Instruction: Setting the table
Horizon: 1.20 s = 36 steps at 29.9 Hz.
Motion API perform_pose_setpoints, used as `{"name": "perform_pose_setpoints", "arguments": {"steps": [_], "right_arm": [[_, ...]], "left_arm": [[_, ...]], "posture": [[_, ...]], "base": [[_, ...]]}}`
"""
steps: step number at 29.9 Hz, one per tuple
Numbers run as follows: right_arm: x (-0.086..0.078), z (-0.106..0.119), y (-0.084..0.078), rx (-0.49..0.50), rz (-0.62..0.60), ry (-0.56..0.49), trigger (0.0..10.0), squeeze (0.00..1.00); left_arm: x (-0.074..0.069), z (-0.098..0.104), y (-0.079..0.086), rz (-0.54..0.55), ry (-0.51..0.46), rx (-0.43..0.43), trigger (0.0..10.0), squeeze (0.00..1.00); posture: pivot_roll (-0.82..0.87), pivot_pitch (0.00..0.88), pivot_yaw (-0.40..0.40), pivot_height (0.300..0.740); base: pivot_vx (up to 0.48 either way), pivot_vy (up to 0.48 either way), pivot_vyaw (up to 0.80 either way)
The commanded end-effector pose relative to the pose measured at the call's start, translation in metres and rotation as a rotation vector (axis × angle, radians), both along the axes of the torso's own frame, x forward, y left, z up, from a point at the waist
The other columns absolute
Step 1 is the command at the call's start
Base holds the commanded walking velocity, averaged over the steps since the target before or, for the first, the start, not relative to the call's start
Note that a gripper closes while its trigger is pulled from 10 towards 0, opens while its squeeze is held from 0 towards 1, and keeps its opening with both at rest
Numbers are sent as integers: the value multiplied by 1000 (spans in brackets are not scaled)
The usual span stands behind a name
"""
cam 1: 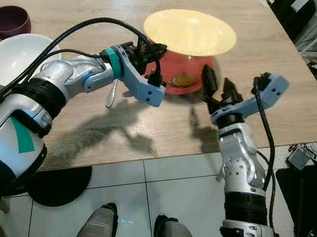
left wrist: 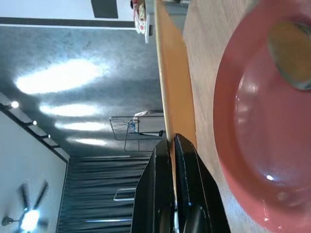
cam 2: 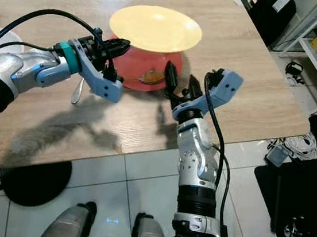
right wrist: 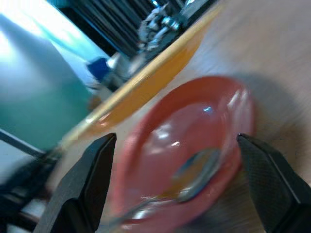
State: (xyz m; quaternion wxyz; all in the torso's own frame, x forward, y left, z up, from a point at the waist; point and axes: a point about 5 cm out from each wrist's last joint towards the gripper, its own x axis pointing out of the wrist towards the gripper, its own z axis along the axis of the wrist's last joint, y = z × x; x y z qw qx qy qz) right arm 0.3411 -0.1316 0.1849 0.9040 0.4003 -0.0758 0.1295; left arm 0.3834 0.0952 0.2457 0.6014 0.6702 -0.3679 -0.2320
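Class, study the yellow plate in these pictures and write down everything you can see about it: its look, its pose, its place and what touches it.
The yellow plate is round, shallow and pale yellow, with a smooth, glossy look. It is held above the red plate, roughly level, over the wooden table. The left gripper is shut on its near rim, a finger on each face of the rim, as the left wrist view shows. It partly hides the red plate, which holds a spoon. The right gripper hangs open nearby, apart from it.

Pale yellow plate (cam 1: 190, 31) being held above red plate (cam 1: 182, 70); metallic grey spoon (cam 1: 182, 81) lying in the red one. Left of it: white bowl (cam 1: 15, 57), maroon mug (cam 1: 7, 21). Light woodgrain table (cam 1: 103, 2).
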Motion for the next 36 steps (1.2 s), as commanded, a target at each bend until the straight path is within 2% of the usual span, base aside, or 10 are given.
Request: {"name": "perform_pose_setpoints", "arguments": {"steps": [1, 8, 13, 18, 25, 26, 28, 29, 30, 36], "right_arm": [[0, 1, -4, 114, 24, 27, 10000, 0], [-2, 3, -13, 319, 90, 25, 10000, 0], [-4, 4, -9, 334, 123, 14, 10000, 0], [-3, 6, 4, 342, 170, 36, 10000, 0], [-2, 4, 12, 339, 197, 66, 10000, 0], [-2, 4, 14, 340, 208, 70, 6039, 0], [-2, 4, 12, 339, 199, 72, 2706, 0], [-2, 4, 12, 339, 199, 72, 2706, 0], [-1, 4, 9, 347, 183, 73, 0, 0], [0, 3, 0, 344, 135, 75, 0, 0]], "left_arm": [[-4, -10, -4, -36, 12, 20, 10000, 0], [-7, -12, -12, -72, 6, 7, 10000, 0], [-10, -14, -18, -102, 9, 18, 10000, 0], [-21, -22, -39, -208, 31, 31, 10000, 0], [-36, -36, -58, -327, 67, 68, 10000, 0], [-40, -40, -60, -350, 74, 76, 10000, 0], [-47, -46, -64, -393, 100, 86, 10000, 0], [-47, -46, -64, -393, 100, 86, 10000, 0], [-49, -49, -64, -401, 110, 88, 10000, 0], [-54, -56, -60, -408, 134, 90, 10000, 0]], "posture": [[157, 103, 4, 740], [156, 95, -1, 740], [155, 93, -1, 740], [156, 94, 2, 740], [155, 95, 4, 740], [155, 95, 4, 740], [153, 96, 5, 740], [153, 96, 5, 740], [153, 97, 9, 740], [158, 100, 6, 740]], "base": [[0, 0, 0], [0, 0, 0], [0, 0, 0], [0, 0, 0], [0, 0, 0], [0, 0, 0], [0, 0, 0], [0, 0, 0], [0, 0, 0], [0, 0, 0]]}}
